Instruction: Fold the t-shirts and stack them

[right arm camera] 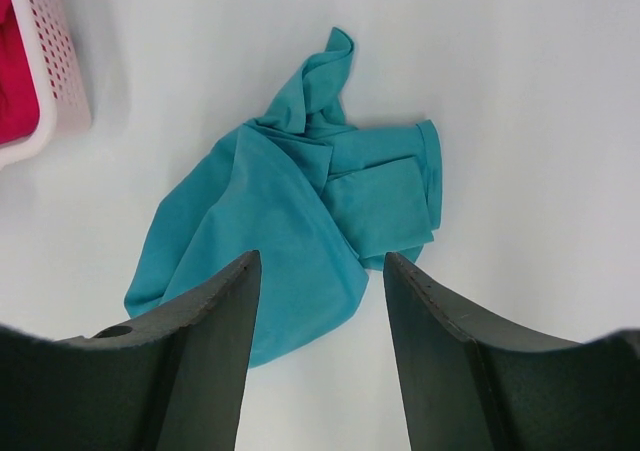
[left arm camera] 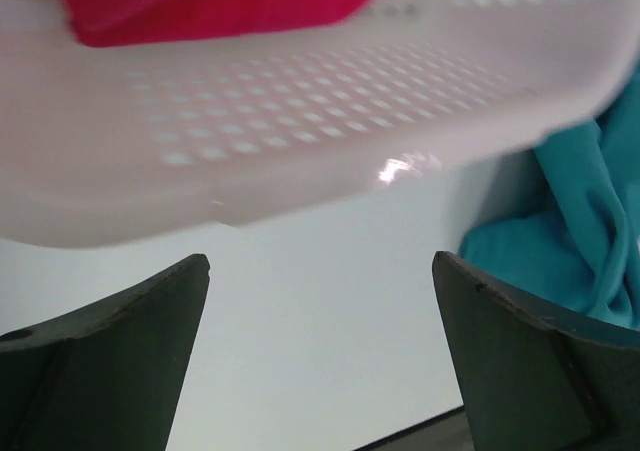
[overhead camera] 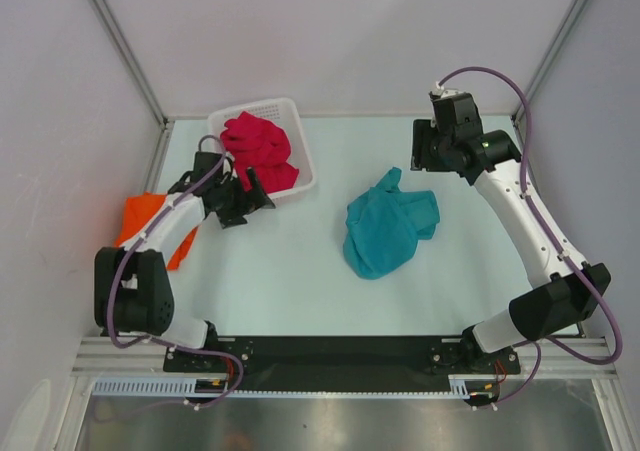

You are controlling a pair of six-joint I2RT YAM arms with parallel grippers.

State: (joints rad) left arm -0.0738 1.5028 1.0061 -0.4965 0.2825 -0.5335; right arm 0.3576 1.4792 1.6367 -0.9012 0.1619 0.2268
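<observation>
- While both arms hover with nothing in their grasp, the crumpled teal-blue cloth t-shirt (overhead camera: 385,229) lies in a loose heap on the pale white table (overhead camera: 300,291), right of centre, with one sleeve sticking up toward the far side.
- The crimson-pink cloth t-shirt (overhead camera: 258,146) sits bunched inside the white plastic lattice basket (overhead camera: 303,136), which stands at the far left of the table.
- The bright orange cloth t-shirt (overhead camera: 140,216) lies at the table's left edge, partly hidden beneath the left arm; I cannot tell whether it is folded.
- The left gripper (left arm camera: 320,259) is spread wide and holds nothing. It sits low, just beside the basket's near wall, which fills the upper part of the left wrist view, with a strip of teal cloth at that view's right edge.
- The right gripper (right arm camera: 320,256) also stands apart and empty. It is raised near the far right of the table and points down toward the teal-blue t-shirt, well clear of the cloth.
- The three shirts lie apart from one another, none stacked.
</observation>
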